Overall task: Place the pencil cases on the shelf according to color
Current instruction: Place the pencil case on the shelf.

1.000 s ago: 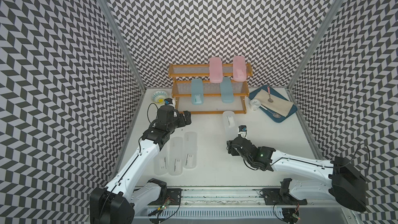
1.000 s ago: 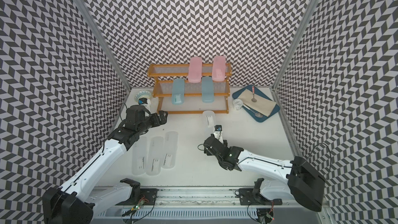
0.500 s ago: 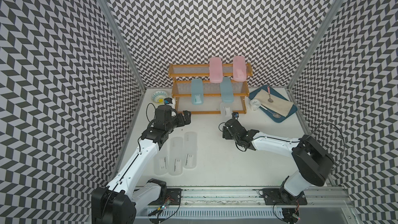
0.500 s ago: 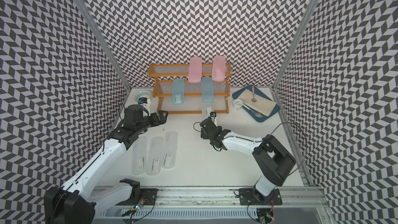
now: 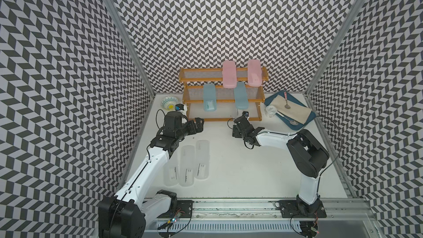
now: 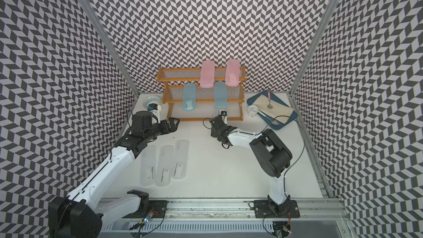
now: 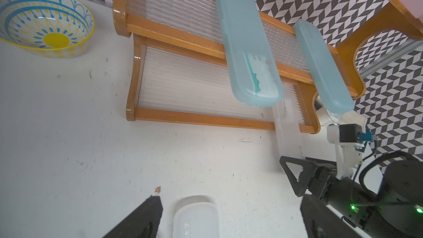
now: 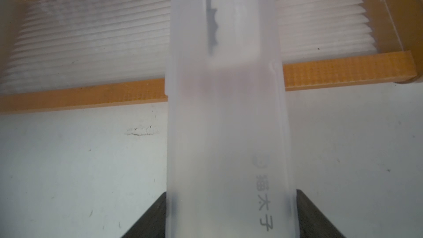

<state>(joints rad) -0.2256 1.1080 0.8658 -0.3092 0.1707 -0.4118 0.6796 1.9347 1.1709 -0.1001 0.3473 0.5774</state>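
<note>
The frosted clear case point(image 8: 225, 122), pinched by the right gripper point(image 8: 231, 214), has been brought over the shelf's point(image 8: 343, 72) bottom front edge — release is judged near; the left gripper point(image 5: 198, 123) is spread.

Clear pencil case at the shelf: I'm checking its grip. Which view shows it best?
Right wrist view: the clear pencil case fills the frame, gripped by the right tool, crossing the front rail of the shelf. The left wrist view shows it sidelong; both top views barely show it.

Right fingers point(image 8: 148, 220) clamped; left fingers point(image 7: 142, 220) spread.
</note>
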